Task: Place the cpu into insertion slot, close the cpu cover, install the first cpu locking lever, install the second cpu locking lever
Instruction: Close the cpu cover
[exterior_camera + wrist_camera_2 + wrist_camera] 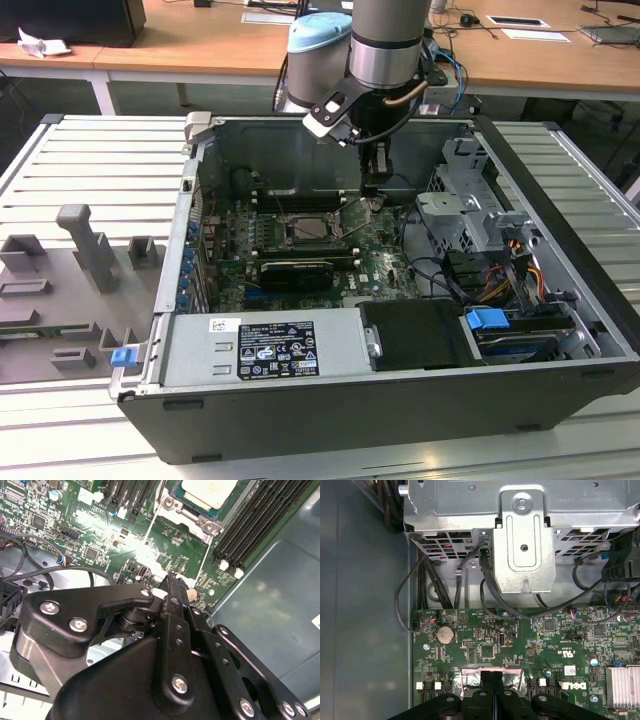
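In the exterior view, the open computer case (560, 250) lies on a slatted worktop (90, 160). The arm reaches down into it. The hand (372, 200) is low over the motherboard (385, 262), just to the exterior view's right of the CPU socket (305, 228).

In the second wrist view, the cpu (207, 490) sits in the socket with its pale metal top upward. The cpu cover (192, 517) shows as a silvery frame and stands open, swung out from the socket toward the hand. Two thin bright rods run out from the socket corners. The nearer side edge of the cover points almost straight at the hand (176, 580) and ends just beside the fingertips. The other side edge (152, 522) runs roughly parallel, further off. I judge that neither locking lever is latched, since the cover is open. From the hand, the chip lies beyond the hinged end of the open cover, next to the black memory slots (250, 520).

In the first wrist view, the hand (492, 677) shows its two fingers pressed together with no gap between them. Nothing is caught between them. Beyond lie a coin battery (445, 635), black cables (487, 587) and the metal drive cage (522, 540).
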`<state>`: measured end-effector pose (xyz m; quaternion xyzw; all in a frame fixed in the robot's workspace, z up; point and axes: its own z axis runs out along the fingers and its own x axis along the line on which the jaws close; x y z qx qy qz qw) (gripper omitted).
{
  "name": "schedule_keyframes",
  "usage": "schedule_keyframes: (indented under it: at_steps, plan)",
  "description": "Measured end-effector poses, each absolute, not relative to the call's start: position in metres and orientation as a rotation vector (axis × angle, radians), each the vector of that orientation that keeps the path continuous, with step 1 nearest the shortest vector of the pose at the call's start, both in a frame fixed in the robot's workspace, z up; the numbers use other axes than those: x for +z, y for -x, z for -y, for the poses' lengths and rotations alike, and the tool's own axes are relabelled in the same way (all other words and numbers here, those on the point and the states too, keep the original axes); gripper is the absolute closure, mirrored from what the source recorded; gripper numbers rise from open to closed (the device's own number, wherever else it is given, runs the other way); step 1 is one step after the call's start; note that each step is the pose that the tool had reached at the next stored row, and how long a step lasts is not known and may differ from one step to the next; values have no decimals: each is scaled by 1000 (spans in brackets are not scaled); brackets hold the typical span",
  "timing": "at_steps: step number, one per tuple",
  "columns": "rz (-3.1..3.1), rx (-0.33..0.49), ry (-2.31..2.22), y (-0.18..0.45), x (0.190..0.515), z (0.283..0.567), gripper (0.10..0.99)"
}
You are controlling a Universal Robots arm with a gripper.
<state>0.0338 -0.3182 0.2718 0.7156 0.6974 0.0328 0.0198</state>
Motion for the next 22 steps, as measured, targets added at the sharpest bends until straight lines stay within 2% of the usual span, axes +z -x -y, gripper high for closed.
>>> schedule_keyframes:
  at_steps: [22]
  plan:
    - [-2167, 97, -2222, -61, 258, 318, 980]
